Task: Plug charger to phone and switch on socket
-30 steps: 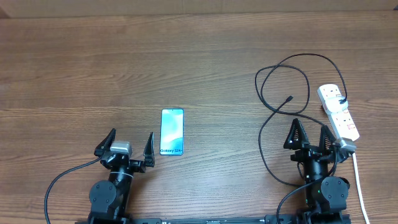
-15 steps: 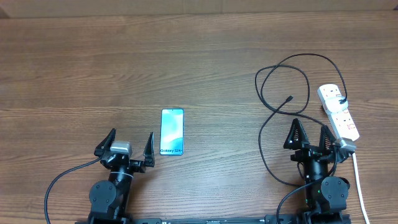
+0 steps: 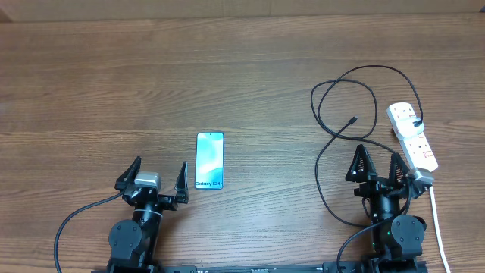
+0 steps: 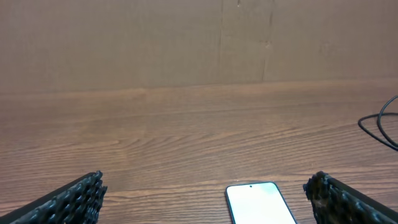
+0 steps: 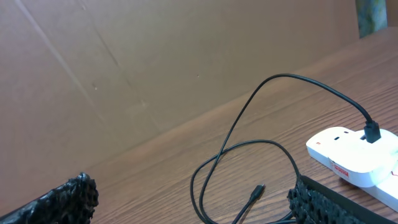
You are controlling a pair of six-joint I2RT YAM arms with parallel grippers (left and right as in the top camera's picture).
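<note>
Two claws spread wide, holding nothing: left claw (image 3: 155,173) and right claw (image 3: 377,161), low at the near edge of the table (image 3: 91,83). Just ahead of the right claw, charger (image 3: 373,102) looped, plug tip (image 3: 352,120) lying free, far end in the socket (image 3: 413,136). Phone (image 3: 210,160) flat, screen up, just right of the left claw. Best to pinch the charger close behind the plug tip, keep it level, brace the phone with the left claw.
</note>
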